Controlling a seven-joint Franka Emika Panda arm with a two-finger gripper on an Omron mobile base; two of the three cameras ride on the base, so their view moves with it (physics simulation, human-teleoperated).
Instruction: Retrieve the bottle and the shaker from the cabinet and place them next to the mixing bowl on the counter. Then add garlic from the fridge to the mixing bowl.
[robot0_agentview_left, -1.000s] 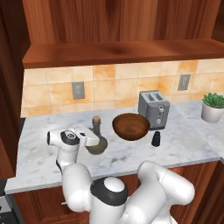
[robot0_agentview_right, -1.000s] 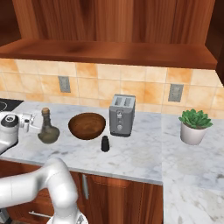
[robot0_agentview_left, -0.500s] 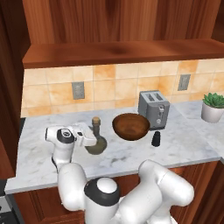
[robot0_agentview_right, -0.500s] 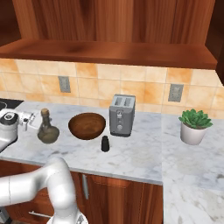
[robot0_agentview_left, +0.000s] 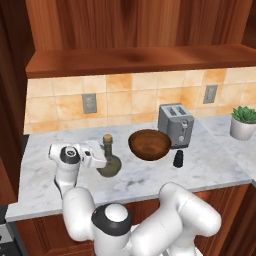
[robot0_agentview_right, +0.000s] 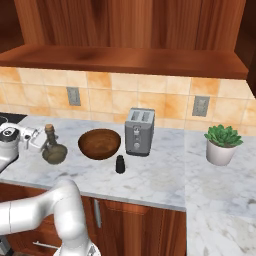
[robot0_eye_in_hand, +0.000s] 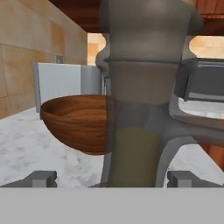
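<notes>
The bottle (robot0_agentview_left: 110, 162), a squat olive flask with a cork, stands on the marble counter (robot0_agentview_left: 210, 165) just left of the wooden mixing bowl (robot0_agentview_left: 149, 144). My gripper (robot0_agentview_left: 101, 159) reaches it from the left, open. In the hand view the bottle (robot0_eye_in_hand: 140, 87) rises close between my gripper (robot0_eye_in_hand: 113, 179) tips, which stand wide apart on either side, with the bowl (robot0_eye_in_hand: 74, 120) behind. The small black shaker (robot0_agentview_left: 178, 159) stands right of the bowl, in front of the toaster. The right base view shows the bottle (robot0_agentview_right: 54, 150), gripper (robot0_agentview_right: 41, 142), bowl (robot0_agentview_right: 99, 143) and shaker (robot0_agentview_right: 120, 164). No garlic or fridge is in view.
A silver toaster (robot0_agentview_left: 175, 125) stands behind the shaker against the tiled wall. A potted plant (robot0_agentview_left: 243, 121) sits at the counter's far right. The wooden cabinet's underside (robot0_agentview_left: 135, 60) hangs over the counter. The counter's front edge runs close to my arm.
My hand has shifted slightly beside the bottle. The bottle has shifted slightly left; the bowl and shaker have not moved.
</notes>
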